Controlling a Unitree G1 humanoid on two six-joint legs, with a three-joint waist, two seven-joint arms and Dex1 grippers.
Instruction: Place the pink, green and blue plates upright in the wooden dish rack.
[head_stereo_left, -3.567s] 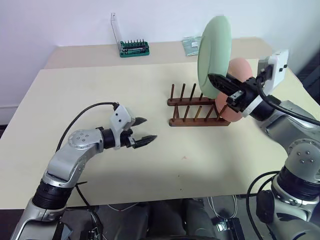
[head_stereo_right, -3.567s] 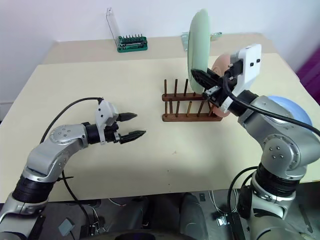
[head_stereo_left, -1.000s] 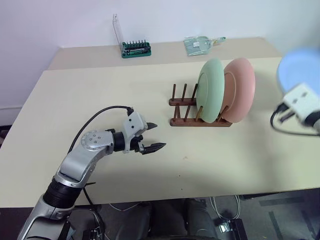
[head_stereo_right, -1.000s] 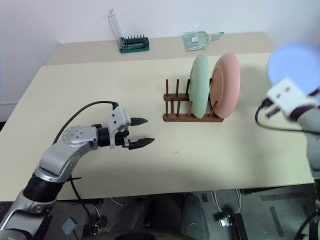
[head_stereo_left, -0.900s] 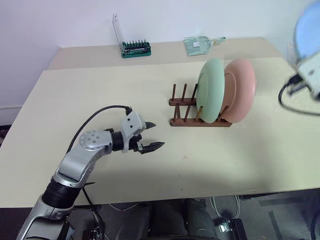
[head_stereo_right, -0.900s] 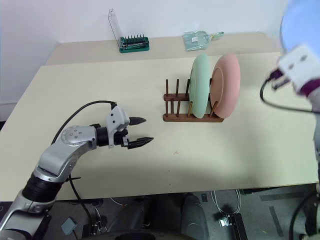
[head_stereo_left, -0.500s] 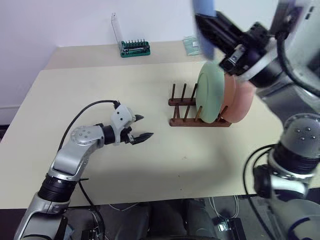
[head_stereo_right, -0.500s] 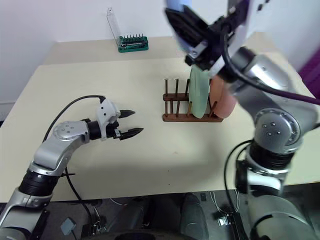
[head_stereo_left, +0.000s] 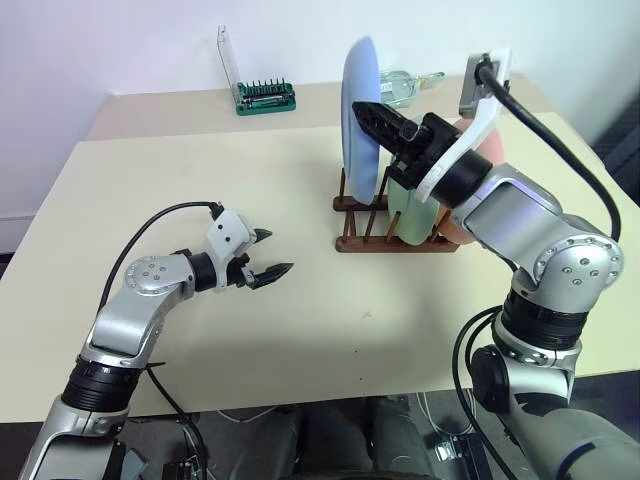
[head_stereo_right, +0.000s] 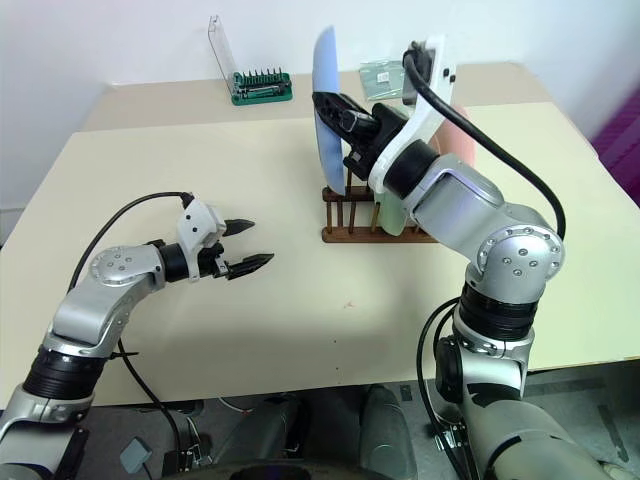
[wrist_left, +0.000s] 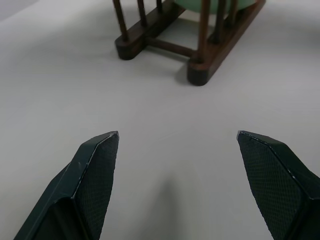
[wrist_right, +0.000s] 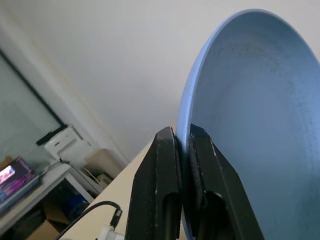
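Left eye view, step in hand: the right gripper (head_stereo_left: 385, 120) is carrying the blue plate (head_stereo_left: 358, 110), the last of the three, on edge above the wooden dish rack (head_stereo_left: 395, 226).
Right jaws: they are pinching the blue plate's rim, closed tight on it, as the right wrist view shows.
Blue plate: it is hanging upright in the air over the rack's free pegs, not yet seated.
Green plate (head_stereo_left: 408, 212): it is already standing in the rack, largely hidden behind the right arm.
Pink plate (head_stereo_left: 488, 145): it is standing behind the green one, with just an edge showing past the arm.
Rack's place: it is sitting on the desk (head_stereo_left: 200, 190) toward the far right, well away from the near edge.
Left gripper (head_stereo_left: 263, 256): it is hovering low over the desk toward the near left, jaws spread wide and holding nothing.
Next move, as I judge it: lowering the blue plate into a free slot beside the green plate, keeping it vertical so its rim is dropping between pegs, then releasing.
Risk: the plate may be knocking the green plate or tipping.
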